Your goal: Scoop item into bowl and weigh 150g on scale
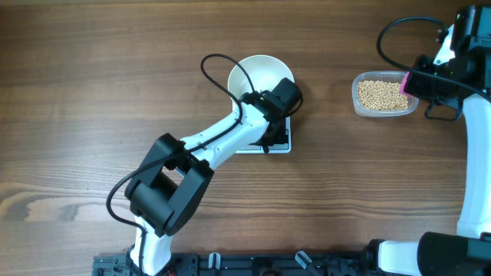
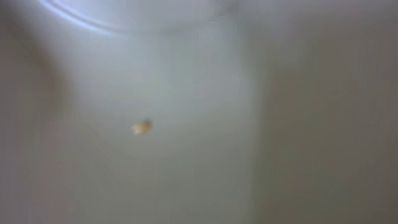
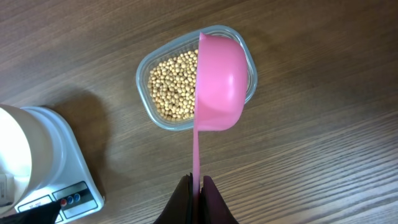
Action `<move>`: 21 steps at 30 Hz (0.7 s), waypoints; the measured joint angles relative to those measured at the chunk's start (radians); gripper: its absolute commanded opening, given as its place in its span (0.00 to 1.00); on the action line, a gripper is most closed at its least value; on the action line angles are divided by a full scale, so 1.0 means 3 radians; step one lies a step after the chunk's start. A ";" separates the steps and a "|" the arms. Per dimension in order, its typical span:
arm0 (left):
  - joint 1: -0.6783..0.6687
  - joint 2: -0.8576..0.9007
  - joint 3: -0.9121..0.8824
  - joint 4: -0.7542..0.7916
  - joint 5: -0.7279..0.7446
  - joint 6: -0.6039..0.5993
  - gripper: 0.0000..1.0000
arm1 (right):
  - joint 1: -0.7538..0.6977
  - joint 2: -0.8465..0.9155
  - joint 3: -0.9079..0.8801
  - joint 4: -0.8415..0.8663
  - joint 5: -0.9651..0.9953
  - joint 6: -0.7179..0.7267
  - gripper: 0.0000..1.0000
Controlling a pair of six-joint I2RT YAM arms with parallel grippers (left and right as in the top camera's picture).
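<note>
The white bowl point(image 1: 257, 73) stands on the scale point(image 1: 284, 149). My left gripper point(image 1: 278, 103) is at the scale's button panel, in front of the bowl, shut, with its fingers hidden. The left wrist view is filled by the blurred white bowl point(image 2: 155, 93) wall with one tan speck point(image 2: 142, 127). My right gripper point(image 3: 196, 183) is shut on the thin handle of a pink scoop point(image 3: 219, 84), which hangs over the right half of the clear tub point(image 3: 148, 67) of beans point(image 3: 171, 84). I see the scoop's back, so its inside is hidden. The same tub point(image 1: 383, 93) lies right of the bowl.
In the right wrist view the scale point(image 3: 62, 199) with its button panel and the bowl point(image 3: 15, 152) lie at the lower left. A black cable point(image 1: 219, 65) loops over the bowl's left side. Bare wooden table point(image 1: 92, 92) surrounds everything.
</note>
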 measured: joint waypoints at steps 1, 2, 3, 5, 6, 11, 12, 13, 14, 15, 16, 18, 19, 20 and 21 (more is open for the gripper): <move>0.0000 0.0000 0.0000 0.0024 0.0023 0.0000 0.04 | 0.0000 0.0000 0.0000 0.0001 0.0000 0.0000 0.04; 0.0000 0.0000 0.0000 0.0038 0.0036 0.0000 0.04 | 0.0000 0.0000 0.0000 0.0001 0.0000 0.0000 0.04; 0.0000 0.0000 0.0000 0.0047 0.0048 0.0000 0.04 | 0.0000 0.0000 0.0000 0.0003 0.0000 0.0000 0.04; 0.0000 0.0000 0.0000 0.0047 0.0061 0.0000 0.04 | 0.0000 0.0000 0.0000 0.0004 0.0000 0.0000 0.04; 0.0000 0.0000 0.0000 0.0047 0.0067 0.0000 0.04 | 0.0000 0.0000 0.0000 0.0006 0.0000 0.0000 0.04; 0.0000 0.0000 0.0000 0.0047 0.0086 0.0000 0.04 | 0.0000 0.0000 0.0000 0.0010 0.0000 0.0000 0.04; 0.0000 0.0000 0.0000 0.0047 0.0088 0.0000 0.04 | 0.0000 0.0000 0.0000 0.0010 0.0000 -0.0001 0.04; 0.0000 0.0000 0.0000 0.0046 0.0089 0.0000 0.04 | 0.0000 0.0000 0.0000 0.0010 0.0000 0.0000 0.04; 0.0000 0.0000 0.0000 0.0047 0.0097 0.0000 0.04 | 0.0000 0.0000 0.0000 0.0010 0.0000 0.0000 0.04; 0.0000 0.0000 0.0000 0.0047 0.0098 0.0000 0.04 | 0.0000 0.0000 0.0000 0.0009 0.0000 0.0000 0.04; 0.0000 0.0000 -0.0001 0.0047 0.0098 0.0000 0.04 | 0.0000 0.0000 0.0000 0.0010 0.0000 0.0000 0.04; 0.0000 0.0000 -0.0005 0.0047 0.0098 0.0000 0.04 | 0.0000 0.0000 0.0000 0.0009 0.0000 0.0000 0.04; 0.0000 0.0000 -0.0006 0.0047 0.0098 0.0000 0.04 | 0.0000 0.0000 0.0000 0.0009 0.0000 0.0000 0.04; 0.0000 0.0000 -0.0010 0.0047 0.0098 0.0000 0.04 | 0.0000 0.0000 0.0000 0.0009 0.0000 0.0000 0.04; 0.0000 0.0000 -0.0010 0.0047 0.0098 0.0000 0.04 | 0.0000 0.0000 0.0000 0.0009 0.0000 0.0000 0.04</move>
